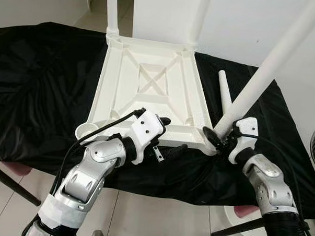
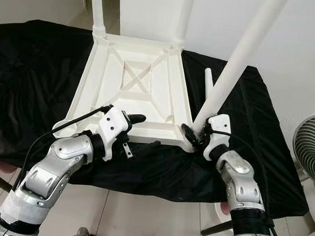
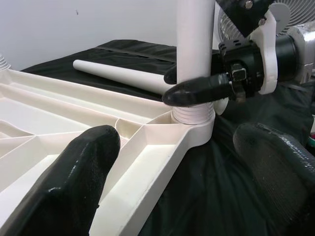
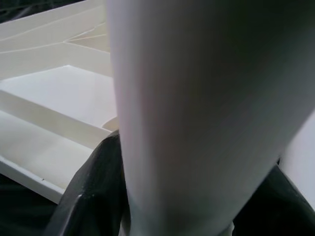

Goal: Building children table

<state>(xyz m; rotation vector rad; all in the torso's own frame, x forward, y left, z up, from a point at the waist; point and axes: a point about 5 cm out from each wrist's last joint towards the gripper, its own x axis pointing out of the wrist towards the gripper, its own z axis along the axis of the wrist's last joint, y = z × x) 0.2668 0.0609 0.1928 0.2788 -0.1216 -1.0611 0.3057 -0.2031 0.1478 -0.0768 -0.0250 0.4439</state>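
A white plastic table top (image 1: pixel 148 81) lies upside down on a black cloth (image 1: pixel 38 86). Two white legs (image 1: pixel 112 11) stand in its far corners. My right gripper (image 1: pixel 219 137) is shut on a third leg (image 1: pixel 269 65) near its base, and the leg leans right with its threaded end at the near right corner socket (image 3: pixel 194 118). A loose leg (image 1: pixel 224 92) lies on the cloth beside that corner. My left gripper (image 1: pixel 172 135) is open and straddles the near rim, one finger (image 3: pixel 74 172) over the ribbed inside and the other outside. The near left socket (image 1: pixel 86 129) holds nothing.
The cloth covers a low surface whose near edge runs just under my arms. A fan (image 2: pixel 311 140) stands on the floor at the right. Pink seats with dark legs (image 1: pixel 14 169) poke out below the cloth. A white wall rises behind the far legs.
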